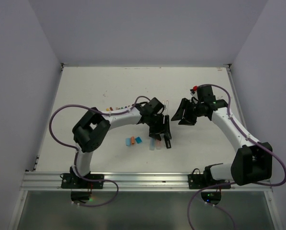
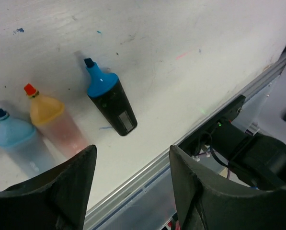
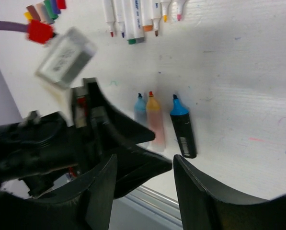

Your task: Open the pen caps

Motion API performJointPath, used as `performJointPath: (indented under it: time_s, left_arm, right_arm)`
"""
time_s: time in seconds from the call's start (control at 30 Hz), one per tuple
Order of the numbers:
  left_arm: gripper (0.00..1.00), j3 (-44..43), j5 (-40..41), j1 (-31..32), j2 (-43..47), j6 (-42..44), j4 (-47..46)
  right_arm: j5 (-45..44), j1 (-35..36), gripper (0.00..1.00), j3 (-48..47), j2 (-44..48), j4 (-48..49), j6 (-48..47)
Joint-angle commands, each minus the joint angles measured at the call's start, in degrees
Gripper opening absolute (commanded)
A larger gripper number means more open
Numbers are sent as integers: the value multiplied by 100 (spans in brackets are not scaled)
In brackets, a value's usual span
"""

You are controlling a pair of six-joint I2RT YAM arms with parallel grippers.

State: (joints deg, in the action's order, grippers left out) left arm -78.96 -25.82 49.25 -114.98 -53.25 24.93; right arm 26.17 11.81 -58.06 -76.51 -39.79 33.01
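From above, the left gripper (image 1: pixel 165 136) is hanging over the markers (image 1: pixel 154 144), and the right gripper (image 1: pixel 180 119) is spreading its fingers wide, holding nothing. Three pen caps (image 1: pixel 133 141) are lying just beside the markers, and more are sitting in a row by the left arm (image 1: pixel 119 117). The left wrist camera is showing the left gripper (image 2: pixel 133 163) with fingers apart above three bare-tipped markers (image 2: pixel 109 98). The right wrist camera is showing the right gripper (image 3: pixel 145 165) with fingers apart too, and pen caps (image 3: pixel 44 9) lying at the top left, near the white pens (image 3: pixel 133 19).
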Motion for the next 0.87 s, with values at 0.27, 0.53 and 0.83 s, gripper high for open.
performJointPath:
  time_s: [0.27, 0.53, 0.83]
  left_arm:
    - [70, 291, 894, -153, 1994, 1150, 241]
    - [98, 2118, 1634, -951, 3848, 949, 372]
    - [100, 2939, 1361, -2183, 5125, 1098, 302]
  right_arm:
    - [-640, -4, 99, -179, -477, -907, -550]
    - [-956, 198, 99, 14, -734, -1154, -735]
    - [-869, 813, 99, 181, -391, -855, -708]
